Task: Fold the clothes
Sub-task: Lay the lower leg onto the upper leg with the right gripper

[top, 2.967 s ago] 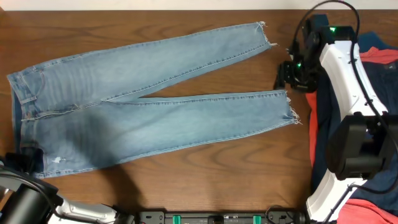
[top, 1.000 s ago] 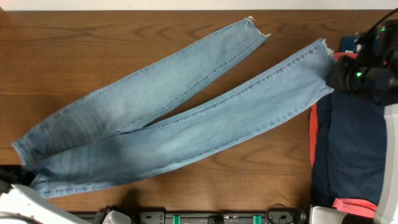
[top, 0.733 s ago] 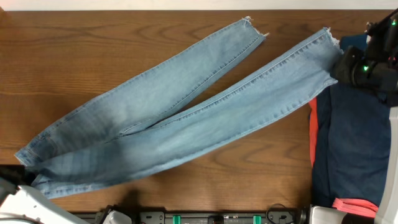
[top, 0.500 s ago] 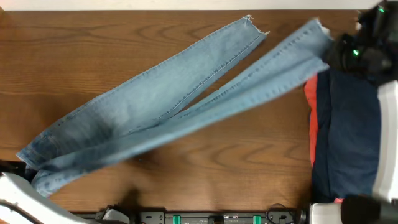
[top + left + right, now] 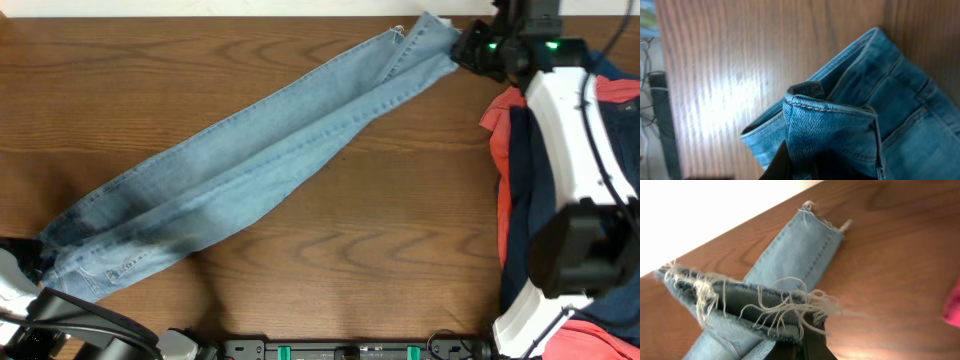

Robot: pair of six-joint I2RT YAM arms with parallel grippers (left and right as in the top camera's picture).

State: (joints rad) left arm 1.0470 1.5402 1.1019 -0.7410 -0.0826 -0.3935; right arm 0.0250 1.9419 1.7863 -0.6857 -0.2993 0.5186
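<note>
1. Light blue jeans (image 5: 250, 160) stretch diagonally across the wooden table (image 5: 400, 260), waist end at the near-left, hems up at the far-right.
2. The two legs are stacked now, one lying along the top of the other, so the pair reads as a single long strip from overhead.
3. Down at the near-left corner, the left tool (image 5: 25, 265) is clamped tight on the waist end of the jeans.
4. The left wrist view confirms it: the waistband (image 5: 830, 107) is bunched into a stitched fold that rises straight out of the closed fingers at the bottom of the picture, with bare table beyond.
5. Across at the far-right, the right tool (image 5: 470, 50) is pinched shut on the end of the upper leg, right by the far edge of the table.
6. From the right wrist you see the frayed hem (image 5: 755, 300) in that grip, loose white threads trailing, held high above the wood.
7. Just past it lies the lower leg's hem (image 5: 812, 222), flat on the table with its own short fringe; the two hems are close but not squared up.
8. Over on the right side sits a pile: a navy garment (image 5: 535, 200) lying over a coral-red garment (image 5: 497, 110), with the white right arm (image 5: 570, 130) reaching over them.
9. The pile sits apart from the jeans.
</note>
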